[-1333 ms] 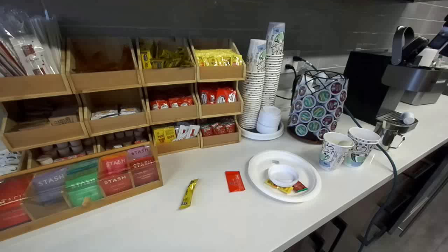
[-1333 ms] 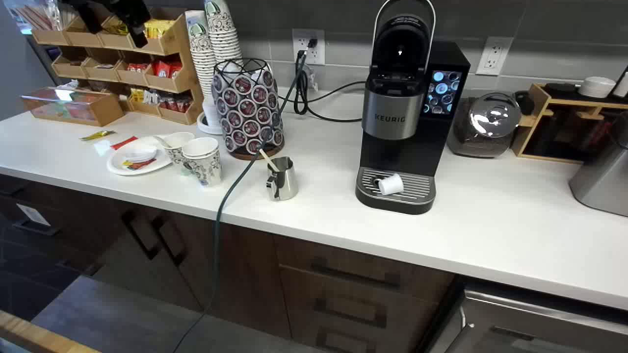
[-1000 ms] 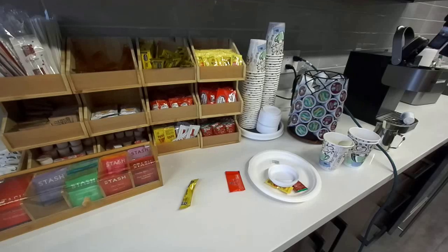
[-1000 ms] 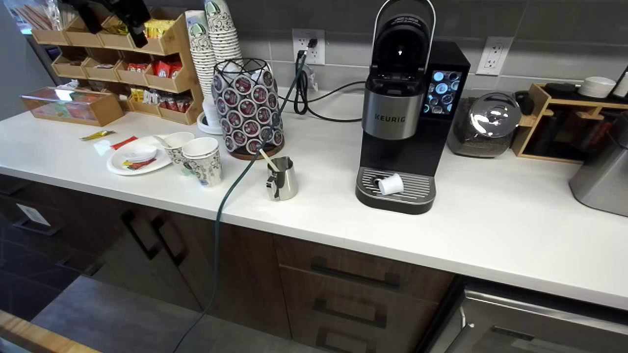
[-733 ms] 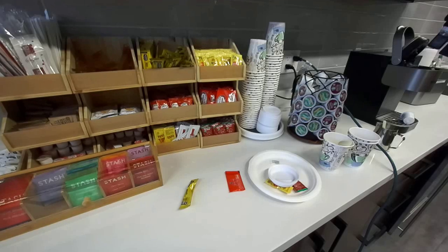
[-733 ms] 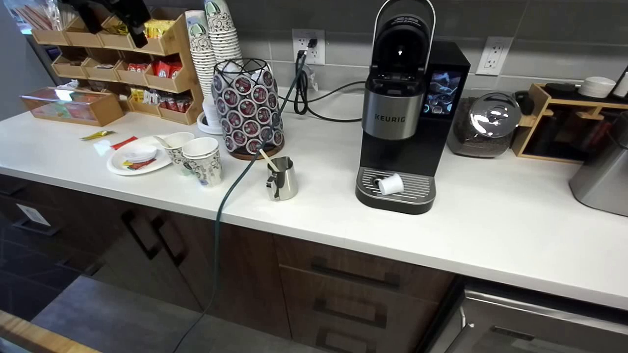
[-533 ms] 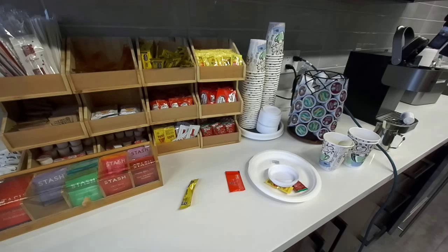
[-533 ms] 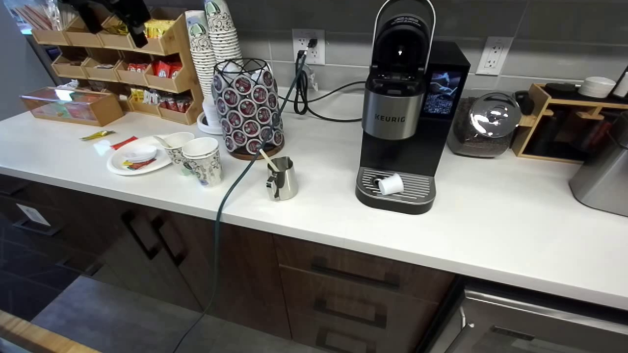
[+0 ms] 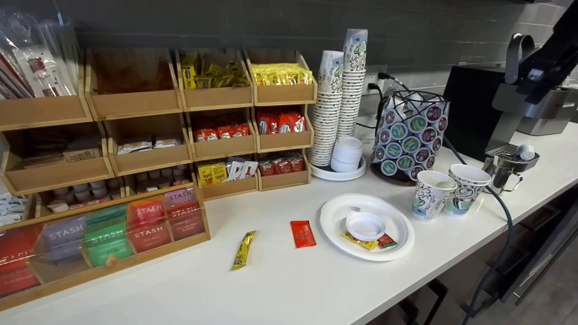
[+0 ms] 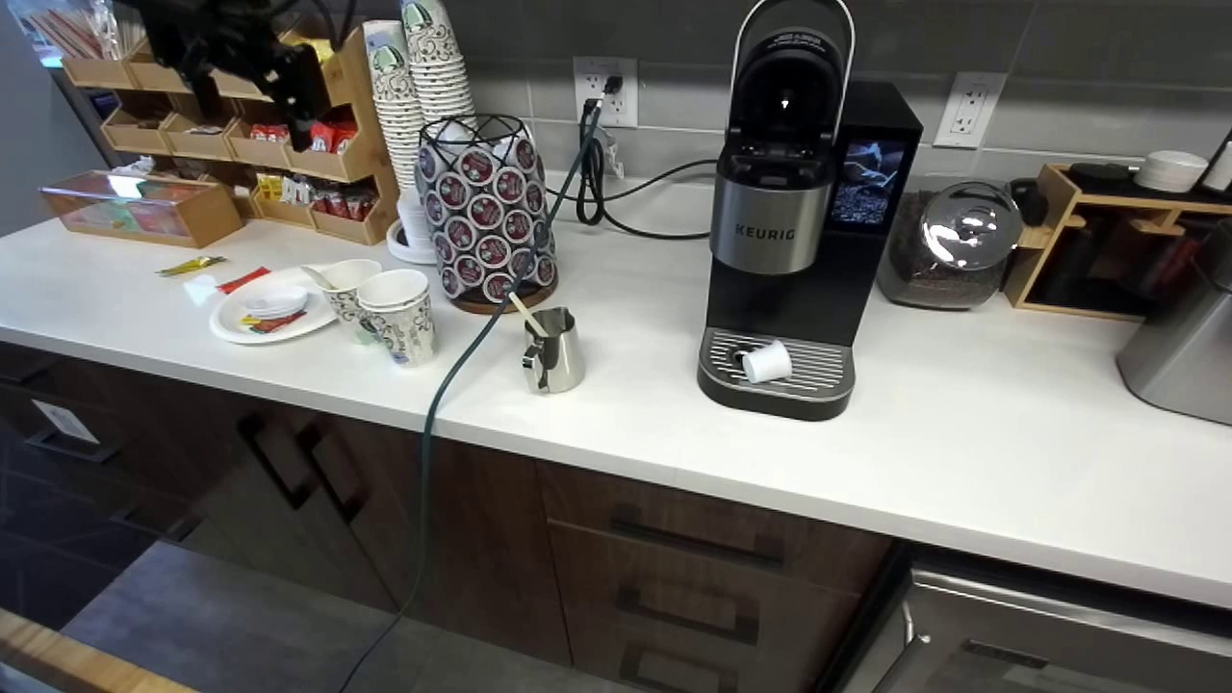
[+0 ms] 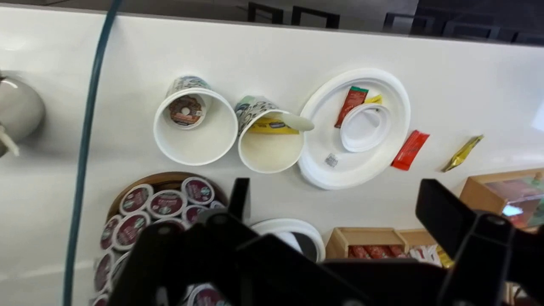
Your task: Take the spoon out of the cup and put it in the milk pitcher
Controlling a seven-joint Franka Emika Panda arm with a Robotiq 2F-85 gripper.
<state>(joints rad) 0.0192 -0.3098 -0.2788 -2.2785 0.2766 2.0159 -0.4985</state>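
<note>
The cup (image 11: 268,155) is a patterned paper cup with a pale spoon (image 11: 297,122) leaning over its rim and a yellow packet inside. The cup (image 9: 429,198) stands upright on the counter in both exterior views; the spoon (image 10: 318,278) sticks out of it. The silver milk pitcher (image 10: 560,361) stands past a second cup and the cable, with a pale stick in it. The pitcher (image 11: 19,108) is cut off at the left edge in the wrist view. My gripper (image 11: 333,191) is open and empty, fingers wide apart, above the counter (image 10: 252,120) and apart from the cup.
A second patterned cup (image 11: 195,131) touches or nearly touches the spoon's cup. A white plate (image 11: 329,180) with packets lies beside it. A pod carousel (image 10: 486,221), tall cup stacks (image 9: 325,122) and wooden racks (image 9: 216,101) stand behind. A green cable (image 10: 472,351) crosses the counter.
My gripper has come lower and slightly right in an exterior view, and a dark part of the arm has entered at the upper right in an exterior view. The objects have not moved.
</note>
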